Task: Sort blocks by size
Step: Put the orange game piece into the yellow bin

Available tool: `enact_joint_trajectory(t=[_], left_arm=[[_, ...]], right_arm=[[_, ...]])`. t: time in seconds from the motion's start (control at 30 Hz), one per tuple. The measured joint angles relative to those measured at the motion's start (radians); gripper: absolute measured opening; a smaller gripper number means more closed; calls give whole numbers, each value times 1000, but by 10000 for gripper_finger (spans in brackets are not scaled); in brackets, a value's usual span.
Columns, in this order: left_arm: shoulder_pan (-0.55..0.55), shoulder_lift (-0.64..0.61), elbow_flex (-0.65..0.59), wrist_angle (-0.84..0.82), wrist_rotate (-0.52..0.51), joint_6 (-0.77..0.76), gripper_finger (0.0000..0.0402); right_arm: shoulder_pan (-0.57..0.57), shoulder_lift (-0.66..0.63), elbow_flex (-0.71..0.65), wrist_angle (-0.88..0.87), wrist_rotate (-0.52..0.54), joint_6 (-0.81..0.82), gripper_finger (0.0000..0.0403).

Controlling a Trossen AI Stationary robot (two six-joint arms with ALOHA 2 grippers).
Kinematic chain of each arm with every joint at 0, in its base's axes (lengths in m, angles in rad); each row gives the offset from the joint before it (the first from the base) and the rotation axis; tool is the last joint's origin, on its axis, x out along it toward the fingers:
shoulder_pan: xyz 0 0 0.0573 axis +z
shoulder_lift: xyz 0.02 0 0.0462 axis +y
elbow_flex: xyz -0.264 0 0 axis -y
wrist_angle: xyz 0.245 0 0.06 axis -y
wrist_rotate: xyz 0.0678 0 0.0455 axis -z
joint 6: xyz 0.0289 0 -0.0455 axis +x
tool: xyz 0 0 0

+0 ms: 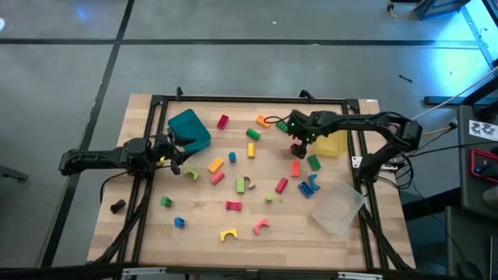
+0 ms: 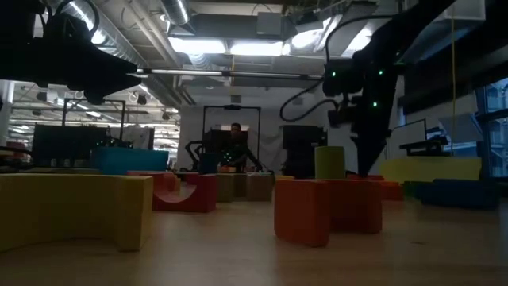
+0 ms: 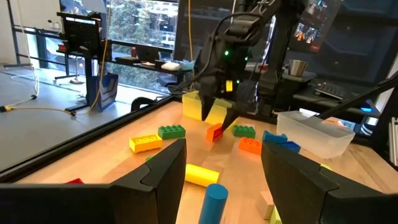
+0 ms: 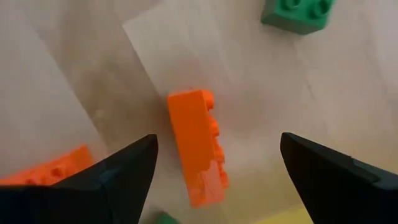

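Many small coloured blocks lie scattered on the wooden table (image 1: 140,233). My right gripper (image 1: 299,145) hangs open, fingers pointing down, over an orange-red brick (image 4: 198,146) that lies on its side on the table. The fingers stand on either side of the brick without touching it. The brick also shows under that gripper in the left wrist view (image 3: 214,132). My left gripper (image 1: 180,159) is open and empty (image 3: 224,149), high over the table beside the teal tray (image 1: 191,128). A yellow cylinder (image 3: 200,174) and a blue cylinder (image 3: 214,202) lie just ahead of it.
A yellow tray (image 1: 333,141) stands right beside my right gripper, and a clear tray (image 1: 338,208) stands at the near right. A green brick (image 4: 298,12) and an orange brick (image 4: 50,168) lie close to the orange-red one. A small black lump (image 1: 117,206) lies at the left edge.
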Motion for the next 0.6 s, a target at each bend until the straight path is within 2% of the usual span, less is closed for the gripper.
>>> enact_joint_trajectory(t=[0.13, 0.23, 0.33, 0.6], left_arm=[[0, 0, 0, 0, 0, 0, 194], [0, 0, 0, 0, 0, 0, 194], [0, 0, 0, 0, 0, 0, 194], [0, 0, 0, 0, 0, 0, 194]], right_arm=[[1, 40, 0, 2, 19, -28, 337], [1, 56, 0, 4, 21, -52, 313], [1, 59, 0, 6, 26, -52, 264], [2, 59, 0, 21, 27, -52, 97]])
